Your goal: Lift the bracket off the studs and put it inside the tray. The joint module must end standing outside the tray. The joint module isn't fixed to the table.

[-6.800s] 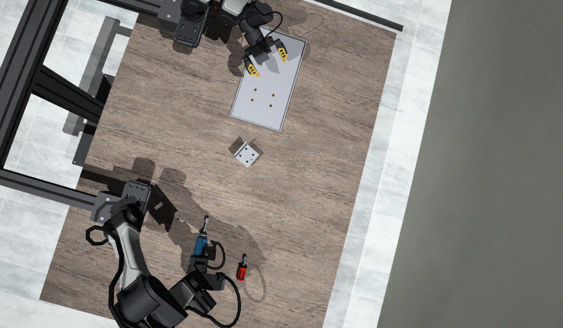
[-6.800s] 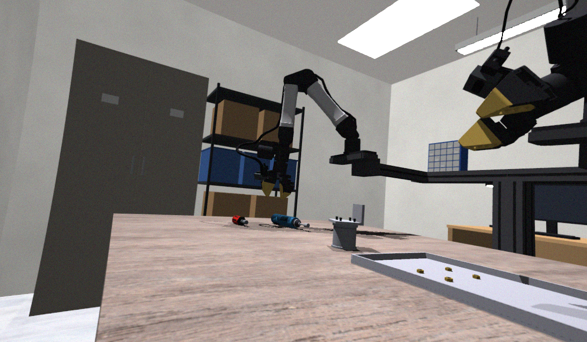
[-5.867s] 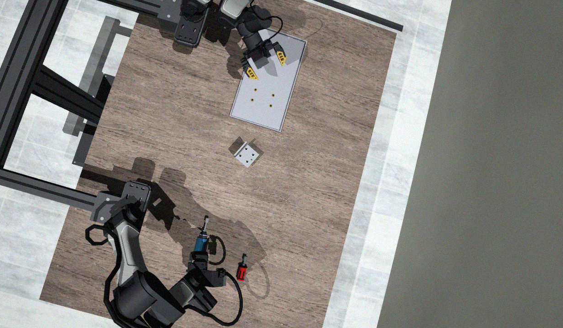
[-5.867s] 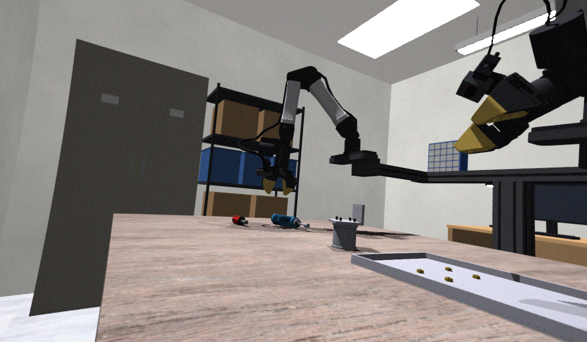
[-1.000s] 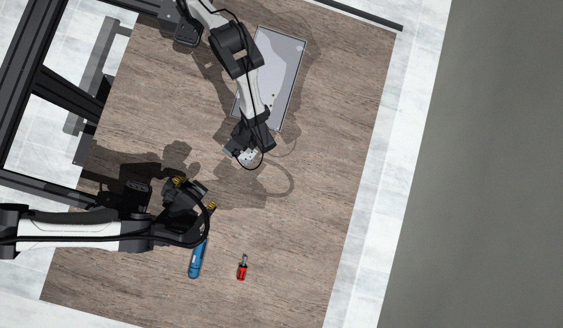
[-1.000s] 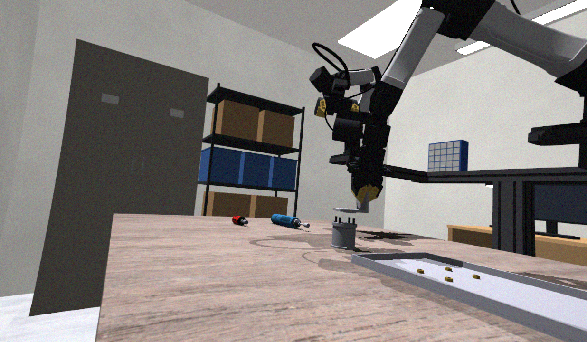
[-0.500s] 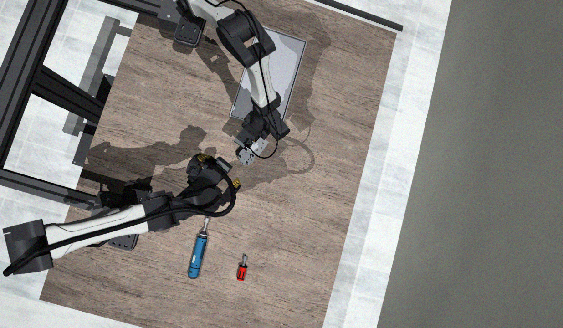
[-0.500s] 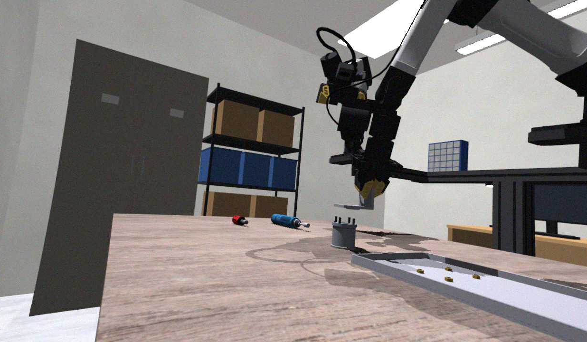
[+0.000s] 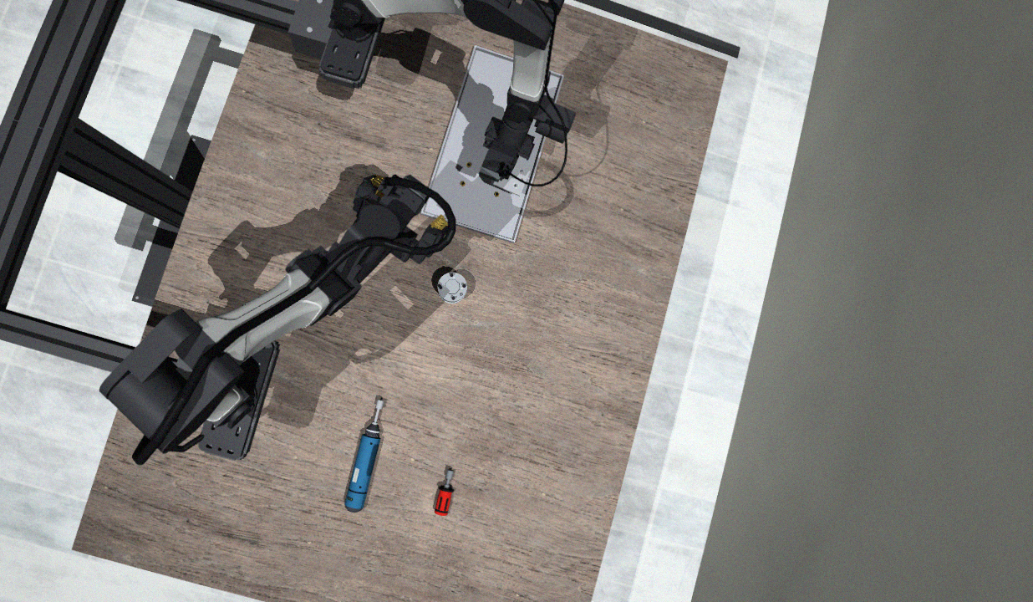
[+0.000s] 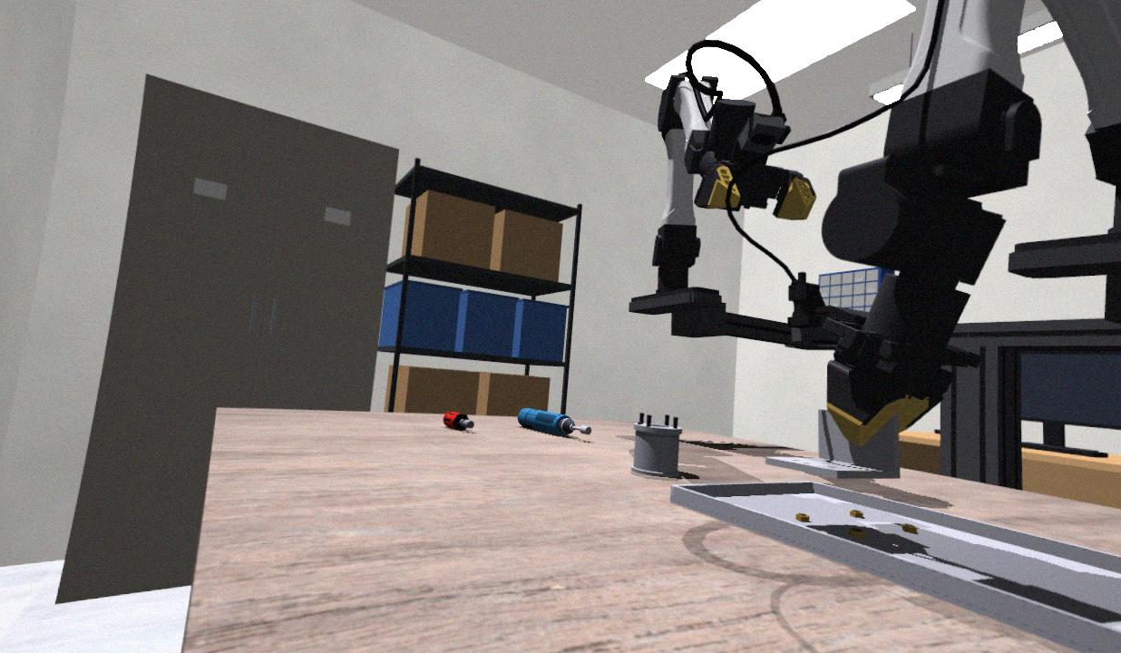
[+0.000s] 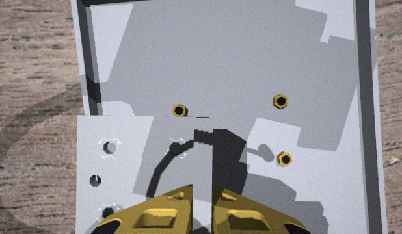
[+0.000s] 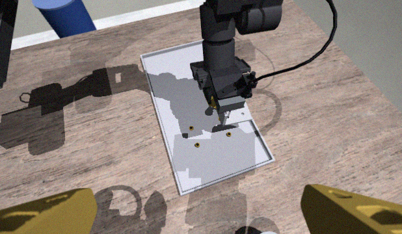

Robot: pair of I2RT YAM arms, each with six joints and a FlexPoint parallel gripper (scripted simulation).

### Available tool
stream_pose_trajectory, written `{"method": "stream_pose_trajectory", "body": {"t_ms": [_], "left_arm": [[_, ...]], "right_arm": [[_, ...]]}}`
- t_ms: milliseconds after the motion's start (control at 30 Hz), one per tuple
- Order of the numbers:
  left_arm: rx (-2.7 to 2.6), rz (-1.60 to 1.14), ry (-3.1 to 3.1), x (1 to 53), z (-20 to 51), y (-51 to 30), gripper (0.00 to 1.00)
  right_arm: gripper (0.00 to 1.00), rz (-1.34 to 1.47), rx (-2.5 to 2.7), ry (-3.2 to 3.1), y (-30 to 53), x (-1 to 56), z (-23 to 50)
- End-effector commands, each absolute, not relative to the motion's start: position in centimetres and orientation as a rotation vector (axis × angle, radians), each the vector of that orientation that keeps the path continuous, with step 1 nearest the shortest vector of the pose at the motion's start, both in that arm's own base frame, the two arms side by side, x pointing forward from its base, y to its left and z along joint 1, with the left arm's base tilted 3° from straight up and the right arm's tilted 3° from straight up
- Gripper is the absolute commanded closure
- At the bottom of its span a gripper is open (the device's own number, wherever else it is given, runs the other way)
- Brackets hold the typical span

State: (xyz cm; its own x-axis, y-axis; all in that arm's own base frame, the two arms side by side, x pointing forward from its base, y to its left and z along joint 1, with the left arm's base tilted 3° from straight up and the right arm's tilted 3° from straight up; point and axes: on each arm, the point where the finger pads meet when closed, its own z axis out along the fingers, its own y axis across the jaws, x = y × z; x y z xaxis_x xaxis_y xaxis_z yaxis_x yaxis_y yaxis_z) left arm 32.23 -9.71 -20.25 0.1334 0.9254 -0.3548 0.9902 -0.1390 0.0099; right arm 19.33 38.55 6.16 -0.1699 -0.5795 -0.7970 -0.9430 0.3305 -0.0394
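The light grey bracket hangs from my left gripper, which is shut on its upright flange. Its holed plate is roughly level, above the tray and off the studs. In the left wrist view the plate overlaps the tray's left wall. The joint module stands upright on the table outside the tray, studs up. My right gripper is open and empty, high above the table.
Several brass nuts lie in the tray, near and beside the bracket. A blue driver and a red driver lie on the table away from the tray.
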Motion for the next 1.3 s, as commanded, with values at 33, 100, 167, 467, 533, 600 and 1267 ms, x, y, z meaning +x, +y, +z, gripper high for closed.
{"method": "stream_pose_trajectory", "body": {"t_ms": [33, 100, 167, 467, 533, 600, 1267], "left_arm": [[2.181, -0.329, 1.756, 32.9, -20.0, -7.7, 1.00], [2.151, -0.328, 1.793, 31.9, -20.4, -5.4, 1.00], [2.125, -0.345, 1.829, 30.4, -21.0, -3.5, 1.00], [2.048, -0.382, 1.920, 26.9, -22.0, 0.0, 1.00], [2.048, -0.382, 1.920, 26.9, -22.0, 0.0, 1.00], [2.036, -0.367, 1.927, 27.1, -21.7, 0.4, 1.00], [2.033, -0.381, 1.935, 27.0, -24.8, 0.6, 1.00]], "right_arm": [[0.00, 0.628, -1.158, 1.787, 42.0, 20.8, 7.9], [0.00, 0.646, -1.167, 1.784, 42.9, 19.7, 7.2], [0.00, 0.657, -1.179, 1.783, 43.6, 18.9, 6.7], [0.00, 0.655, -1.215, 1.789, 43.7, 18.2, 6.0], [0.00, 0.655, -1.215, 1.789, 43.7, 18.2, 6.0], [0.00, 0.655, -1.215, 1.789, 43.7, 18.2, 6.0], [0.00, 0.648, -1.208, 1.796, 44.1, 18.3, 4.7]]}}
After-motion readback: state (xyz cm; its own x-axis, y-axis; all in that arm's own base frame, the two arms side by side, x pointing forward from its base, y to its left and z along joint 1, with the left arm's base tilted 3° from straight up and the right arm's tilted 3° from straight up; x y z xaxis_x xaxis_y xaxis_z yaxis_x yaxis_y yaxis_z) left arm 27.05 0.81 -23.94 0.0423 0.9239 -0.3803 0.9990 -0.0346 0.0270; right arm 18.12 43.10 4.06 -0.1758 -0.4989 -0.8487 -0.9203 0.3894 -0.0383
